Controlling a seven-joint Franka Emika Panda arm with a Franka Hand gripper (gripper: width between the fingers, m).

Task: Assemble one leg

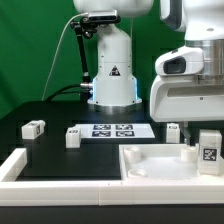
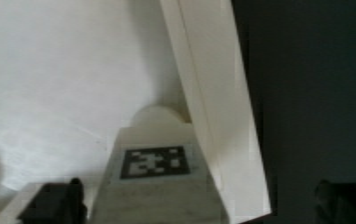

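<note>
A leg (image 1: 209, 149), a small white block with a black-and-white tag, stands at the right side of the large white panel (image 1: 150, 162) in the exterior view. My gripper (image 1: 192, 138) hangs low over that spot. In the wrist view the same leg (image 2: 157, 160) lies between my two dark fingertips (image 2: 54, 202), with clear gaps on both sides. The gripper (image 2: 196, 204) is open and touches nothing. The leg rests on the panel next to its raised rim (image 2: 214, 110). Two more legs (image 1: 33, 128) (image 1: 72, 137) lie on the black table at the exterior view's left.
The marker board (image 1: 113, 130) lies flat at the middle back, in front of the robot base (image 1: 112, 70). A white rail (image 1: 18, 166) runs along the front left. The dark table (image 2: 317, 100) shows beyond the panel rim in the wrist view.
</note>
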